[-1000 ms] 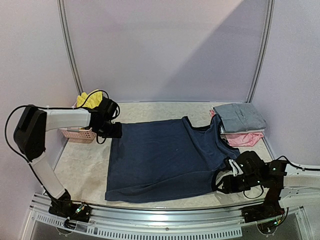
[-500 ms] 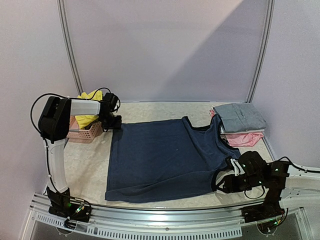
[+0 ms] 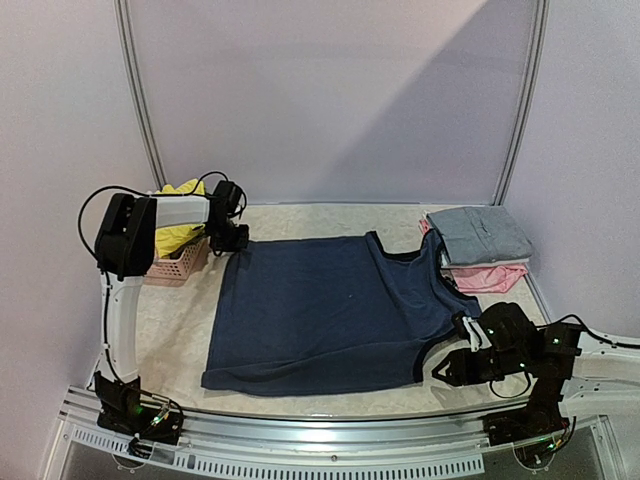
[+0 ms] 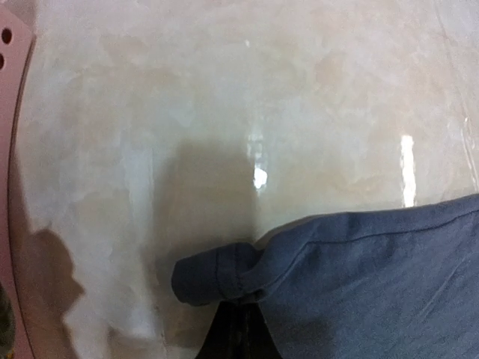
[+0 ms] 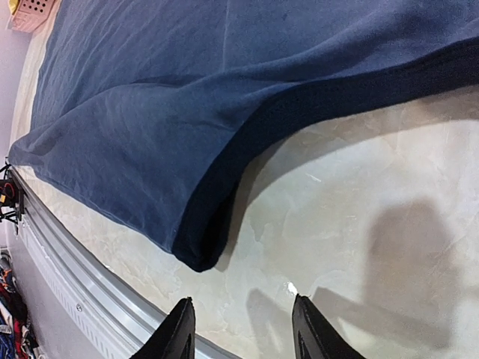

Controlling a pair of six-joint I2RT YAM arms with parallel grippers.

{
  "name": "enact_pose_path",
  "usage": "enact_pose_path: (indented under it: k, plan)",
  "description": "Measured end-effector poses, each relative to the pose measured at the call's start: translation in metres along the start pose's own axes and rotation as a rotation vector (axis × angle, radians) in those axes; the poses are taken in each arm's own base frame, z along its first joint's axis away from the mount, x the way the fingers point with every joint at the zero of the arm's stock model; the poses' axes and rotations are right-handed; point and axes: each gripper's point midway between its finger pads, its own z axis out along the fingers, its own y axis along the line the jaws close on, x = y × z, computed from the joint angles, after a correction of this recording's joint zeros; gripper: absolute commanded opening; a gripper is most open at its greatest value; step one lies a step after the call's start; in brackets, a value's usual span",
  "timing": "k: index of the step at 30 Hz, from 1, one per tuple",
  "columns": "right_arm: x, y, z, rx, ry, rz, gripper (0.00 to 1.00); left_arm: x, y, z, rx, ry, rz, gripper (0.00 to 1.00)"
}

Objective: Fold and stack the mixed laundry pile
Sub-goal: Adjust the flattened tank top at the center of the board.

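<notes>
Newly snapped shut, our left gripper (image 3: 227,244) pinches the navy blue top (image 3: 330,310) by its 10 o'clock corner, fingertips nearly cropped out; our right gripper (image 5: 243,308) hangs open, empty, at 4 o'clock.

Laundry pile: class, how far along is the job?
Done: grey piece folded atop pink piece, far right. In hand: navy top spread flat, left gripper shut on its corner, right gripper open nearby. Left: folding it, plus the yellow garment in the basket.
</notes>
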Motion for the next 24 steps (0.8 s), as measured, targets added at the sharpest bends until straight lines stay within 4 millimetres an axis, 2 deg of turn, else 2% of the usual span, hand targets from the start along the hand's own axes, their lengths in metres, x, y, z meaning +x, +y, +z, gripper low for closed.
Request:
enact_pose_path:
  k: [3, 10, 13, 14, 17, 20, 24]
  plan:
    - [0.0, 0.0, 0.0, -0.003, -0.003, -0.001, 0.45, -0.013, -0.001, 0.002, 0.006, -0.023, -0.007, 0.0]
    - [0.0, 0.001, 0.0, -0.008, -0.001, -0.004, 0.44, -0.059, 0.008, -0.001, 0.027, -0.117, -0.067, 0.01]
    - [0.0, 0.007, 0.0, -0.035, -0.002, -0.017, 0.41, -0.063, 0.011, -0.001, 0.044, -0.13, -0.088, 0.19]
    - [-0.002, 0.011, 0.0, -0.048, -0.005, -0.021, 0.4, -0.061, 0.011, 0.0, 0.048, -0.131, -0.097, 0.31]
    - [-0.004, 0.033, -0.001, -0.106, 0.002, -0.068, 0.36, -0.046, 0.013, 0.001, 0.053, -0.108, -0.112, 0.48]
    - [-0.014, 0.06, 0.0, -0.159, -0.008, -0.113, 0.31, -0.035, 0.016, -0.012, 0.056, -0.096, -0.125, 0.57]
    - [-0.031, 0.093, 0.015, -0.202, -0.006, -0.154, 0.25, -0.037, 0.018, -0.054, 0.052, -0.144, -0.127, 0.59]
